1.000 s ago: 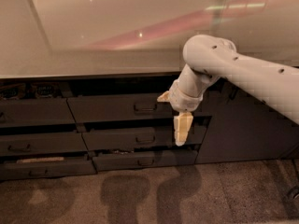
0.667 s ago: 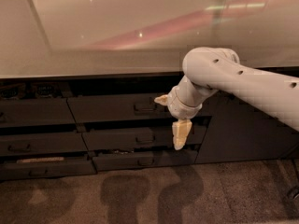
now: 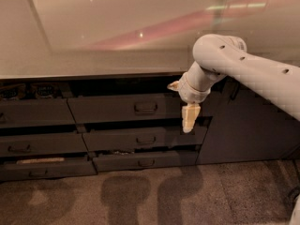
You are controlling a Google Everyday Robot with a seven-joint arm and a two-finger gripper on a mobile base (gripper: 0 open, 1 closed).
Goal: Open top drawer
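The top drawer (image 3: 112, 108) is a wide dark grey front just under the counter, with a small dark loop handle (image 3: 146, 108) at its centre. A dark gap shows above its front. My gripper (image 3: 189, 118) is cream-coloured and points downward in front of the drawer's right end, to the right of the handle and apart from it. It holds nothing that I can see. The white arm (image 3: 243, 71) reaches in from the right.
Two shorter drawer fronts, the middle drawer (image 3: 140, 139) and the bottom drawer (image 3: 143, 162), sit below the top one. More drawers (image 3: 33, 112) stand at the left. A plain dark cabinet door (image 3: 248, 125) is at the right. The pale counter (image 3: 108, 36) overhangs above, and carpet (image 3: 140, 196) lies below.
My gripper has shifted level and slightly right in view, from over the middle drawer's right end to the top drawer's lower right corner. The drawers have not moved.
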